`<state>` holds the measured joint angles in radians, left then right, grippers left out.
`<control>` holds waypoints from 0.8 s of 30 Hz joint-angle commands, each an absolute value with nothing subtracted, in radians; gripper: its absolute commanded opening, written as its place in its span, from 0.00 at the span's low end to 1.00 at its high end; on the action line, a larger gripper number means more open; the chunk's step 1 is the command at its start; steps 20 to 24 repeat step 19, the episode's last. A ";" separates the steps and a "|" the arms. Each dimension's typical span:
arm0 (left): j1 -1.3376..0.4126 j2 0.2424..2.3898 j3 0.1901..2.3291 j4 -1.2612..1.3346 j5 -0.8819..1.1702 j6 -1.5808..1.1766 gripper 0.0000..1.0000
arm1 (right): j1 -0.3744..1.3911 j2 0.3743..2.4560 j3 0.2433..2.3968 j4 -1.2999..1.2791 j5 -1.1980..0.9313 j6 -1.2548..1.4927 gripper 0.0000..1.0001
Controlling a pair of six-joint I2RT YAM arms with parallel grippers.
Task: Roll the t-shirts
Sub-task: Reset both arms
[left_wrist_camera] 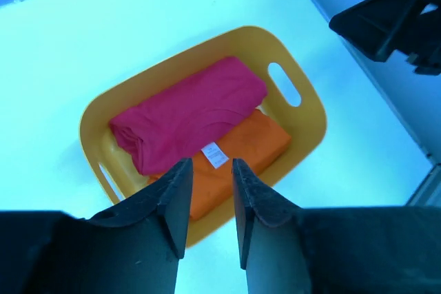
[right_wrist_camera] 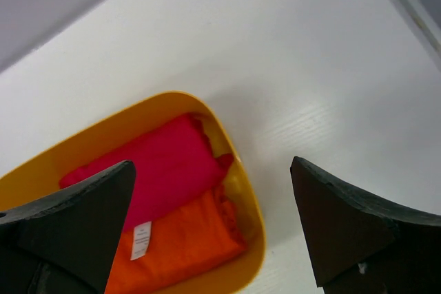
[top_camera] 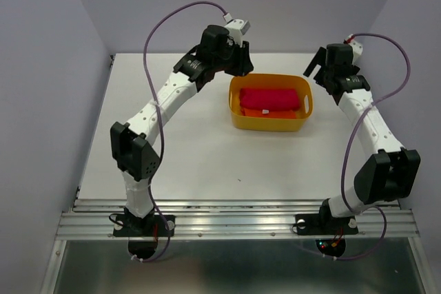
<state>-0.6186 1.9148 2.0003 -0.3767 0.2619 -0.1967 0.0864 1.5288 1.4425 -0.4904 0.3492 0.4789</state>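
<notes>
A crimson-red t-shirt (top_camera: 270,97) lies folded in a yellow basket (top_camera: 238,116). A brighter orange t-shirt (top_camera: 256,111) lies as a compact bundle beside and partly under it, with a white label showing. My left gripper (top_camera: 242,67) hovers above the basket's far left corner, its jaws a narrow gap apart and empty. My right gripper (top_camera: 314,68) hovers just beyond the basket's far right corner, wide open and empty. The left wrist view shows the red shirt (left_wrist_camera: 189,111), the orange shirt (left_wrist_camera: 244,149) and the gripper (left_wrist_camera: 210,163). The right wrist view shows the red shirt (right_wrist_camera: 165,170), the orange shirt (right_wrist_camera: 186,246) and the gripper (right_wrist_camera: 213,170).
The basket (left_wrist_camera: 89,129) has cut-out handles at both ends and stands on the white table (top_camera: 186,149), right of centre; its rim also shows in the right wrist view (right_wrist_camera: 258,225). Grey walls close in the back and sides. My right arm (left_wrist_camera: 400,12) shows in the left wrist view.
</notes>
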 commanded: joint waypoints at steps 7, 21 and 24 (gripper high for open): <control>-0.575 1.603 1.666 -0.227 0.141 -0.348 0.62 | 0.086 1.306 1.189 -0.620 0.644 0.597 1.00; -0.563 1.312 1.370 -0.196 -0.110 -0.391 0.65 | 0.086 1.057 0.967 -0.629 0.650 0.687 1.00; -0.563 1.312 1.370 -0.196 -0.110 -0.391 0.65 | 0.086 1.057 0.967 -0.629 0.650 0.687 1.00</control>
